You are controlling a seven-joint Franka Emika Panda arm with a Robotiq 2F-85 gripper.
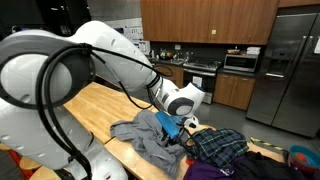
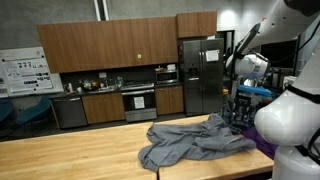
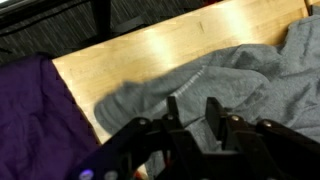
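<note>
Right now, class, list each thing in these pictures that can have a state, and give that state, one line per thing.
gray garment: crumpled, spread on the table.
plaid garment: bunched in a heap beside the gray one.
purple cloth: lying loose on the table.
gripper: fingers a little apart over the gray garment; grip unclear.
fridge: doors shut.
oven: door shut.

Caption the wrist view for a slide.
Wrist view: the gripper just above a rumpled grey garment on a wooden tabletop, a purple cloth beside it.
</note>
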